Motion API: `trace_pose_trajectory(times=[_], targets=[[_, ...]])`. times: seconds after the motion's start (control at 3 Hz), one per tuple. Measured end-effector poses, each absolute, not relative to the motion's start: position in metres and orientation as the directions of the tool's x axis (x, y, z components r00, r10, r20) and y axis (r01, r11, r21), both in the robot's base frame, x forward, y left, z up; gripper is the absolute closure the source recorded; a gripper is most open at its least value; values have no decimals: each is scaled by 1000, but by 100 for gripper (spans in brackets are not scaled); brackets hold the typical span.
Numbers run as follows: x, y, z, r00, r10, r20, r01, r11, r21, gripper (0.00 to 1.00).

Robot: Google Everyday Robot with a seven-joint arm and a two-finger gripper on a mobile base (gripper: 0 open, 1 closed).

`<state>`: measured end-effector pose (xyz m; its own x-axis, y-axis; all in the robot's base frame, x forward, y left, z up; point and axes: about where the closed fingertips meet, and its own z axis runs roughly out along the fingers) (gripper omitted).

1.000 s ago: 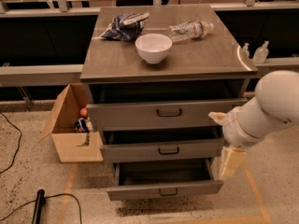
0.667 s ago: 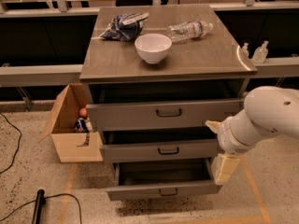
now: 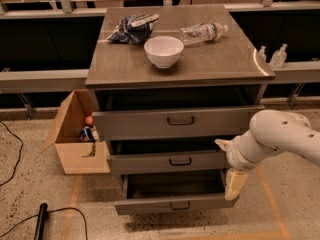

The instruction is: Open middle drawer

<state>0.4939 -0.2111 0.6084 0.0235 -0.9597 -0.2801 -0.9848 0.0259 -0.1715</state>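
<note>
Well, grey metal cabinet top [image 3: 215,66] carrying white ceramic bowl [image 3: 163,50], clear plastic bottle [image 3: 202,32] lying flat, dark crumpled snack bag [image 3: 131,28]. Wide grey middle drawer [image 3: 150,162] with dark bail handle, slightly pulled out, between top drawer [image 3: 135,124] and further-out bottom drawer [image 3: 150,205]. Beige gripper [image 3: 232,171] on white arm [image 3: 280,136] at middle drawer's right end; grip state: open. Open cardboard box [image 3: 70,154] on speckled floor [image 3: 30,189] at left, black cable [image 3: 11,151] nearby.

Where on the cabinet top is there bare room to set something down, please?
The front strip before the bowl and the right front corner are bare. Bag and bottle lie around the middle, bowl nearer the front. The gripper hangs beside the middle drawer.
</note>
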Motion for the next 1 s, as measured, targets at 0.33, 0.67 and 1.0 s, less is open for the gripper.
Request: trace_pose_trajectory(times=[0.33, 0.67, 1.0], targets=[[511, -194, 542, 61, -937, -344, -991, -16, -133, 0], [511, -193, 536, 61, -935, -349, -992, -18, -127, 0], [510, -194, 532, 53, -929, -367, -993, -10, -117, 0]])
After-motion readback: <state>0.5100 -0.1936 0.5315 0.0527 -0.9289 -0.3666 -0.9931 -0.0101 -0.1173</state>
